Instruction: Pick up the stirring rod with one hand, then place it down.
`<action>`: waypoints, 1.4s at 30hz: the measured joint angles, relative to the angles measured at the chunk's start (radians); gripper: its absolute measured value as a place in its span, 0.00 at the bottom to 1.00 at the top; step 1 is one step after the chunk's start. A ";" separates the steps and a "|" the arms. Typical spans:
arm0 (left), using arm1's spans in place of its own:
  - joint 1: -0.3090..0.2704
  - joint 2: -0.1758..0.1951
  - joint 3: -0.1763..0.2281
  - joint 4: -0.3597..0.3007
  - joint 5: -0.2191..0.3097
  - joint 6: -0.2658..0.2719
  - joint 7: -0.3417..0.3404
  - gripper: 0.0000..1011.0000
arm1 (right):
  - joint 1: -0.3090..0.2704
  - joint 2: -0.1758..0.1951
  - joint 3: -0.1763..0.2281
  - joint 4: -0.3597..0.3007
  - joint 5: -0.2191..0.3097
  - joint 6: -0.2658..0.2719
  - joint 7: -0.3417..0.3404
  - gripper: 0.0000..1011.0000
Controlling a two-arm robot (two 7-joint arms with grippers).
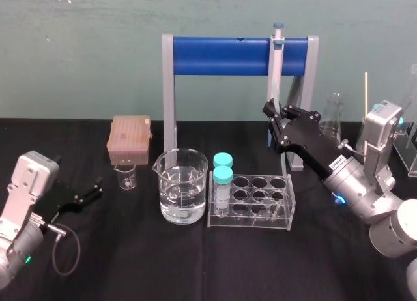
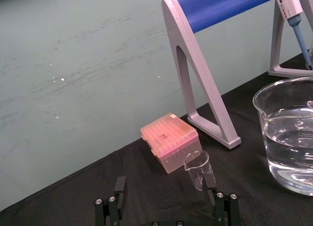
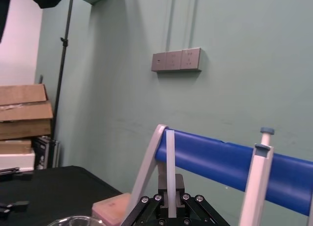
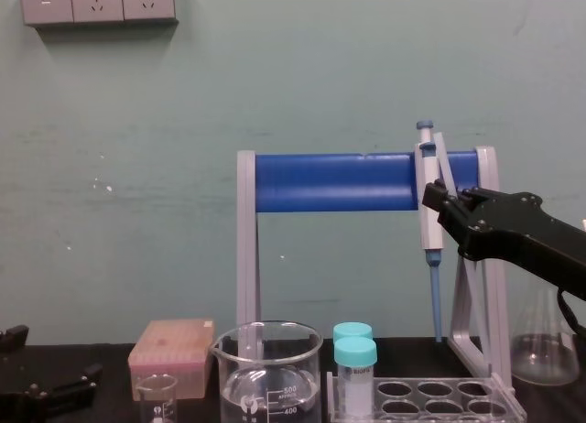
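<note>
Over tabletop (image 1: 130, 262) rear, right gripper (image 4: 439, 196) clamps rod (image 3: 169, 167): we judge it light, slick, brittle; grip in upper third. Left gripper (image 1: 94, 187) parked, spread.

large beaker (image 4: 267, 373) – printed graduation numbers 500 and 400 on its glass wall, other labels unreadable

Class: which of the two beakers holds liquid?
The large beaker beside the tube rack: clear liquid partly fills it, while the small beaker near the pink box looks empty.
</note>
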 joint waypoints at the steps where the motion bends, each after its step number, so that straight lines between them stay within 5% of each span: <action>1: 0.000 0.000 0.000 0.000 0.000 0.000 0.000 0.99 | -0.001 0.001 0.000 -0.002 0.003 0.003 0.005 0.07; 15: 0.000 0.000 0.000 0.000 0.000 0.000 0.000 0.99 | -0.017 0.011 -0.014 -0.011 0.022 0.044 0.038 0.07; 42: 0.000 0.000 0.000 0.000 0.000 0.000 0.000 0.99 | 0.038 -0.018 -0.057 0.151 0.031 0.081 0.079 0.07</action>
